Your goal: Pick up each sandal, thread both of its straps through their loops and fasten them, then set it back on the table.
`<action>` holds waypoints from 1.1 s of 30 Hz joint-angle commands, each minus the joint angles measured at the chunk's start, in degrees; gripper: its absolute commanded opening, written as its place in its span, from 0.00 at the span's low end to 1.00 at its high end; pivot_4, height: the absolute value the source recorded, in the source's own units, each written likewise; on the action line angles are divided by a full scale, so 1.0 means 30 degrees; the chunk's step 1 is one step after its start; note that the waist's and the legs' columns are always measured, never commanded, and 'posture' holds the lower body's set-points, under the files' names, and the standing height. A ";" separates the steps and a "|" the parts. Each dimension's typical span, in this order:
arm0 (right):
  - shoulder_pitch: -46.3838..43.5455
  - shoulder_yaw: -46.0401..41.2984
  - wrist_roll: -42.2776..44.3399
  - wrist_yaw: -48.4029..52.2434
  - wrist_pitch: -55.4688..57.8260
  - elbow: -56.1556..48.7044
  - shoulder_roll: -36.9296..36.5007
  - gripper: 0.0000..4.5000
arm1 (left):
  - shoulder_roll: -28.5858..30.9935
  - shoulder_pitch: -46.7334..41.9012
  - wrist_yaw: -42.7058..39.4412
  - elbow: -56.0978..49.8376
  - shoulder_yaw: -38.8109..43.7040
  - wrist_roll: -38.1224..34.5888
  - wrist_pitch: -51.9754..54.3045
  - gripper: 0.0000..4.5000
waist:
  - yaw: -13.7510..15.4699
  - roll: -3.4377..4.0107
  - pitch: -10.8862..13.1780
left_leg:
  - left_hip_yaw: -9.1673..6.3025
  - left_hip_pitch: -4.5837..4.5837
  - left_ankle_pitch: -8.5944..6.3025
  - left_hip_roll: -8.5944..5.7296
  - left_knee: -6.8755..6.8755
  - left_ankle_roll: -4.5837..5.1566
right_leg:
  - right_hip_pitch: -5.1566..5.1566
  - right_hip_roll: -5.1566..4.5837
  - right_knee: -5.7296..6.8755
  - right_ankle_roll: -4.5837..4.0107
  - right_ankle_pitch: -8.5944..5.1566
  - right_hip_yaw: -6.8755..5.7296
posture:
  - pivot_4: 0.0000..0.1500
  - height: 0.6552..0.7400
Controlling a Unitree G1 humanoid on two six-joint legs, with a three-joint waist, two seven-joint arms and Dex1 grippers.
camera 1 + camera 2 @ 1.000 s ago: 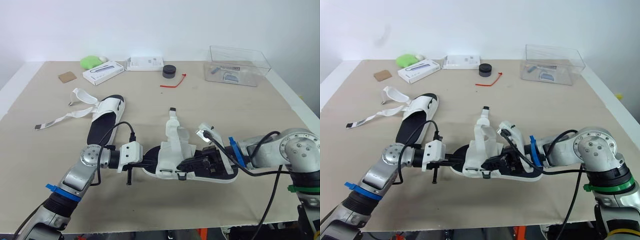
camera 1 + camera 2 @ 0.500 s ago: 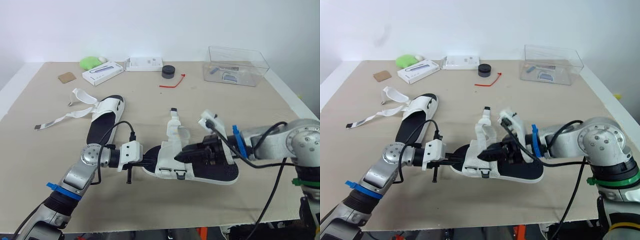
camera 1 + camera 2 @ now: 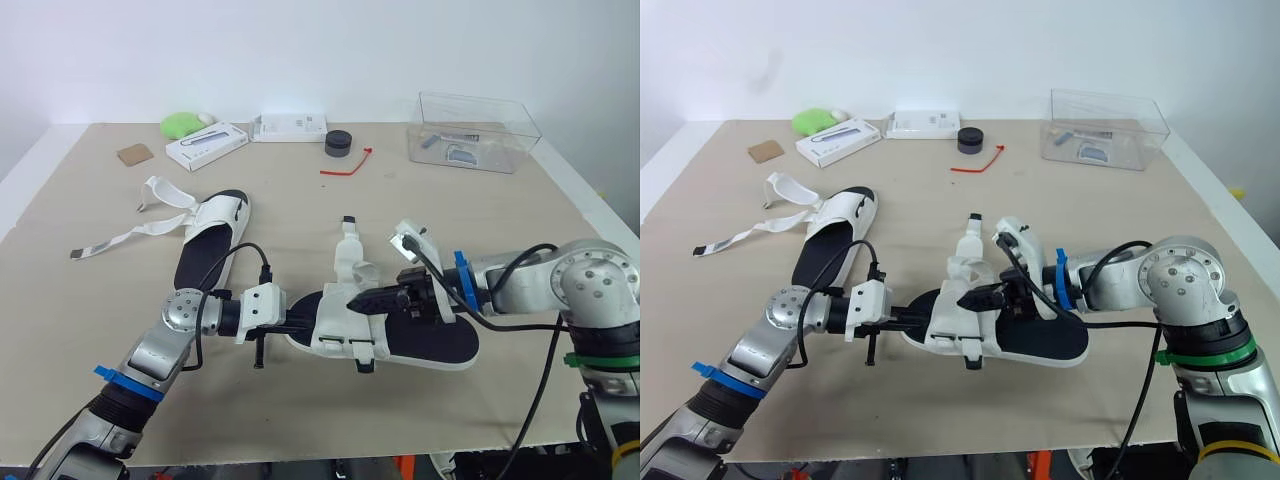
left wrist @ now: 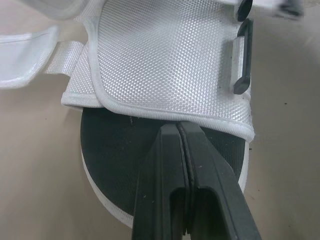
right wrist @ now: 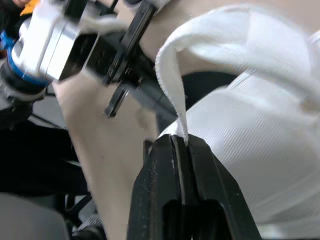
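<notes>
White webbing and a black footbed make up the near sandal (image 3: 420, 345), which lies on the table (image 3: 420, 210) at the front middle, between the two arms. The left gripper (image 4: 179, 131) has its fingers pressed together over the toe end, tips against the hem of the white upper, though whether they nip the fabric cannot be told. The right gripper (image 5: 179, 142) is clenched on the edge of a strap (image 5: 172, 85) above the footbed, while the second sandal (image 3: 205, 250) lies well apart to the left with its straps loose.
</notes>
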 commanded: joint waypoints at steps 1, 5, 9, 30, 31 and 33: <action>0.1086 -0.0768 0.1836 -0.0593 -0.0189 -0.1758 -0.0679 0.02 | 0.0267 0.0221 0.0097 0.0450 -0.0114 0.0494 0.0142 0.00 | -0.0018 0.0004 -0.0002 | -0.0001 0.0000 0.0000 0.0000 0.0000 0.0000 | 0.0000 0.0000 0.0000 0.0000 0.0000 -0.0001 | 1.00 1.00; 0.1691 -0.0807 0.3140 -0.0541 -0.0530 -0.2980 -0.1381 0.02 | 0.0261 0.0256 0.0155 0.0381 -0.0164 0.0520 0.0160 0.00 | -0.0006 0.0012 -0.0008 | 0.0007 0.0015 0.0006 0.0000 0.0002 0.0009 | 0.0009 0.0001 0.0002 0.0007 0.0007 0.0005 | 1.00 1.00; 0.1193 -0.0974 0.1692 0.0620 -0.0417 -0.3523 -0.1942 0.17 | 0.0232 0.0236 0.0101 0.0383 -0.0255 0.0514 0.0162 0.00 | 0.0000 0.0017 -0.0010 | 0.0004 0.0008 0.0005 0.0000 -0.0006 0.0010 | 0.0003 0.0005 0.0001 0.0001 -0.0002 0.0004 | 1.00 1.00; 0.6512 -0.1487 -0.5198 0.7538 -0.3017 -0.5185 -0.2853 0.89 | 0.0376 -0.0640 0.0208 0.1259 0.0117 0.0543 0.0047 0.00 | -0.0003 0.0007 -0.0038 | 0.0021 0.0062 0.0033 -0.0004 0.0032 0.0044 | 0.0043 0.0004 0.0005 0.0025 0.0025 0.0002 | 1.00 1.00; 0.6317 -0.1595 -0.5311 0.7405 -0.3060 -0.4866 -0.2504 0.89 | 0.0424 -0.0637 0.0217 0.1273 0.0145 0.0560 0.0023 0.00 | -0.0005 0.0010 -0.0037 | 0.0026 0.0062 0.0038 -0.0003 0.0034 0.0046 | 0.0040 0.0005 0.0005 0.0012 0.0025 0.0005 | 1.00 1.00; 0.5951 -0.1499 -0.5870 0.7808 -0.3105 -0.4853 -0.2342 0.89 | 0.0465 -0.0668 0.0417 0.1371 0.0255 0.0660 -0.0027 0.00 | -0.0004 0.0012 -0.0038 | 0.0030 0.0062 0.0047 -0.0007 0.0035 0.0052 | 0.0038 0.0005 0.0008 0.0010 0.0040 0.0011 | 1.00 1.00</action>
